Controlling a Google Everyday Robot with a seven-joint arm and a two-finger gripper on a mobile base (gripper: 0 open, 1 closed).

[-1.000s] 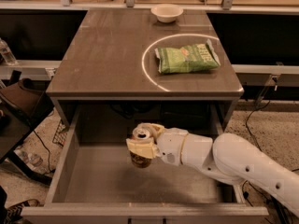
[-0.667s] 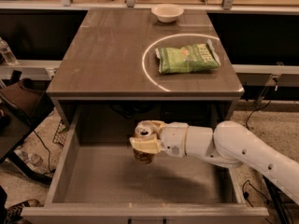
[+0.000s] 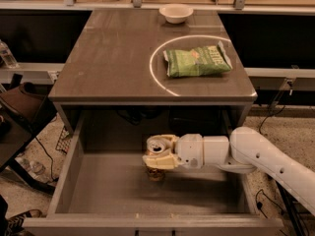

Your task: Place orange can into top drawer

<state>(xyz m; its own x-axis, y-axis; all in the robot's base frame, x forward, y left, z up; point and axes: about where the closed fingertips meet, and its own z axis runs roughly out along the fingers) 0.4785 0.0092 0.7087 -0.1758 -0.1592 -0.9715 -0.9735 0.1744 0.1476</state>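
Observation:
The orange can (image 3: 157, 145) stands upright inside the open top drawer (image 3: 113, 186), near its middle, with its silver top facing up. My gripper (image 3: 158, 154) reaches in from the right on a white arm and is shut on the can's sides. The can's base is at or just above the drawer's flat grey bottom; I cannot tell if it touches.
A green chip bag (image 3: 198, 61) lies on the grey table top (image 3: 108, 58) inside a bright ring of light. A white bowl (image 3: 176, 13) sits at the table's far edge. Cables and a dark chair are on the floor to the left.
The arm has bent a little more and the can has moved slightly down and to the right. The gripper still holds the can.

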